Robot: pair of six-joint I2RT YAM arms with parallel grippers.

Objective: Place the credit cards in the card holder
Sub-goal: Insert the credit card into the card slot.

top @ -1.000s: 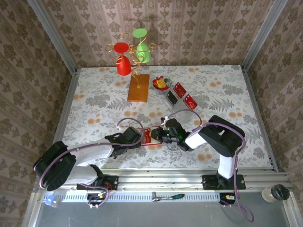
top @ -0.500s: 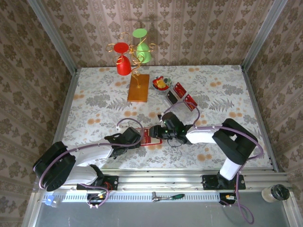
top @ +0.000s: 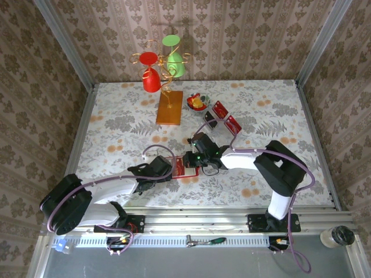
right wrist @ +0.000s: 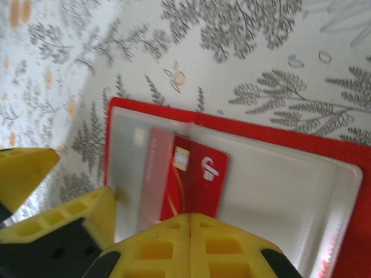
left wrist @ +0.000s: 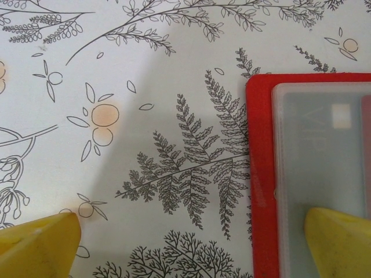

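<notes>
Card holder lies open, pinned flat by the spread left gripper, while the right gripper hovers shut and empty over a credit card partly in its pocket.

Two white-and-black arms trail lilac cables, each black claw bearing yellow ribbed fingers.

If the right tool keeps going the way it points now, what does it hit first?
Most likely the credit card sticking half out of the open card holder, right ahead of the right tool; depth is hard to judge.
</notes>
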